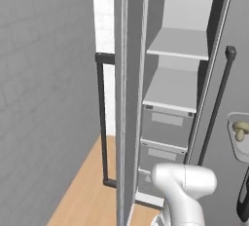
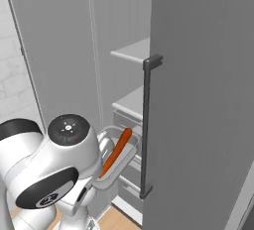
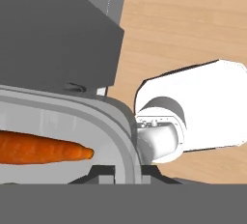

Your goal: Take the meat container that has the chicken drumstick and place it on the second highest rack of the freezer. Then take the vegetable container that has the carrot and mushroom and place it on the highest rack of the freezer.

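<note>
The tall grey freezer stands open right of the middle of the left base view, its topmost flat light-grey rack and the second light-grey rack below it both bare as far as their visible parts go, with grey drawers underneath. No container with a drumstick shows on the second rack, so that first half of the task does not look done; both racks are almost wholly in view. Further right, beside the long dark bar handle, is a separate shallow pale-grey container with a small beige item in it; the right base view shows the held vegetable container with the bright orange carrot lying along it. Judging by this, the second half is underway: the container must be lifted to the highest rack. The two-finger gripper seems clamped on the container's rim, though its fingertips are largely hidden by it.
</note>
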### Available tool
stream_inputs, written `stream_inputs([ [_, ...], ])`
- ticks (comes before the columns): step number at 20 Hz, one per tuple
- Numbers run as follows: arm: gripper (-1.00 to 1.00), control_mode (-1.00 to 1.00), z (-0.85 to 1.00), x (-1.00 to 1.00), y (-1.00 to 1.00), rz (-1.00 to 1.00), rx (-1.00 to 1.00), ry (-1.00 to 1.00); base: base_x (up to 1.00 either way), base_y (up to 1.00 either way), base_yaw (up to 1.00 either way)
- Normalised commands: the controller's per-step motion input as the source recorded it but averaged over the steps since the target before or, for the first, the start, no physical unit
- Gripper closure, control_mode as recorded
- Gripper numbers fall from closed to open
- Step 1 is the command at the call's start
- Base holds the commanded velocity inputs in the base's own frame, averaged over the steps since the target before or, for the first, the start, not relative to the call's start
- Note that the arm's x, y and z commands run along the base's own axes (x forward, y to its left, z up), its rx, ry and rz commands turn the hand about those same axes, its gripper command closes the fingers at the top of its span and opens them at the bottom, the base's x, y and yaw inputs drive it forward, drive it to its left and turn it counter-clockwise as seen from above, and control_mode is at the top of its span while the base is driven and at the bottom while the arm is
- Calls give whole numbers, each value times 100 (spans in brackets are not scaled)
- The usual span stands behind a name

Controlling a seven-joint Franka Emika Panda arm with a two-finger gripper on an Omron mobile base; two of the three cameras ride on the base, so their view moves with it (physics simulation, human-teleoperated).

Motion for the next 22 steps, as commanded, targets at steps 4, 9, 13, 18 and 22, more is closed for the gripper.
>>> stream_inputs([
  [4, 100, 100, 0, 0, 0, 0, 0, 0, 39, 0, -13],
  [9, 100, 100, 0, 0, 0, 0, 0, 0, 50, 0, -9],
  [13, 100, 100, 0, 0, 0, 0, 0, 0, 47, 0, -5],
  [18, 100, 100, 0, 0, 0, 0, 0, 0, 3, 5, -4],
  [22, 100, 100, 0, 0, 0, 0, 0, 0, 11, 17, -2],
])
